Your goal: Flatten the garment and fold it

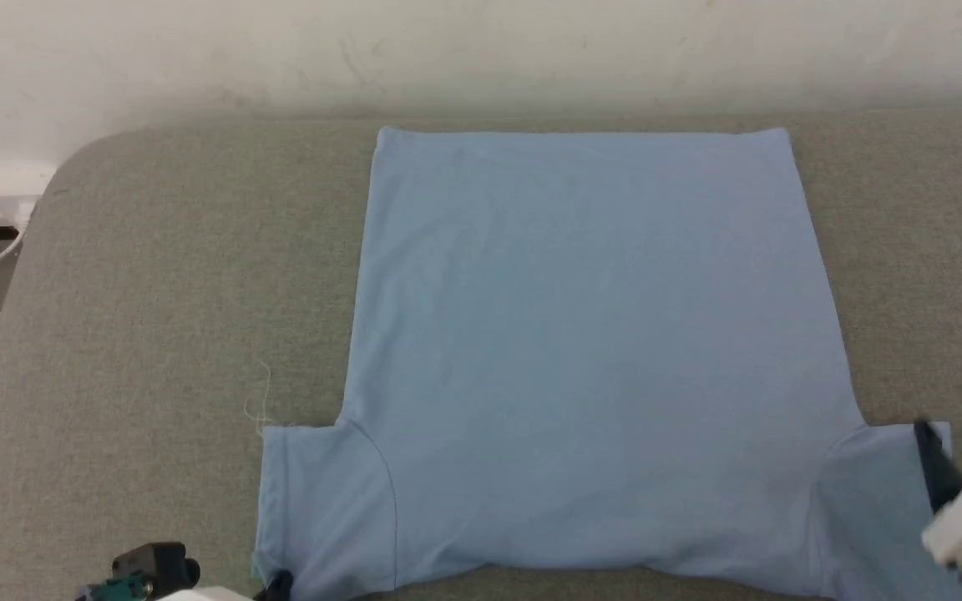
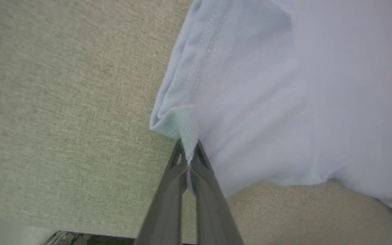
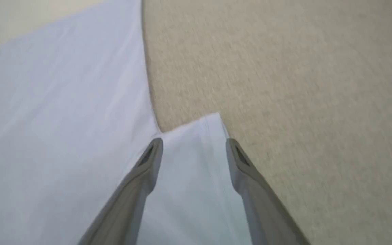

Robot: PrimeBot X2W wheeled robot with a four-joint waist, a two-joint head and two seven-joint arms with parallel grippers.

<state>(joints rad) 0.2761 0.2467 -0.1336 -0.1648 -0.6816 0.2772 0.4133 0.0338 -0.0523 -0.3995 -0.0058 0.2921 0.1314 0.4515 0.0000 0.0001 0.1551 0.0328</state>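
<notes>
Left claw (image 2: 188, 149) is clamped on a sleeve (image 2: 216, 102) corner of the garment (image 1: 589, 334), at 7 o'clock in my head view. My right claw (image 3: 194, 146) is spread wide over the other sleeve (image 3: 196, 190) at 4 o'clock, perhaps brushing it. One garment, two sleeves, lying flat mid-cushion (image 1: 155, 334).

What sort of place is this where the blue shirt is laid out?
Most likely an indoor room, perhaps a bedroom. The light blue short-sleeved knit shirt lies on a grey-green fabric-covered cushion with a rounded corner, like a bed or sofa, against a scuffed white wall with a white wall socket.
</notes>
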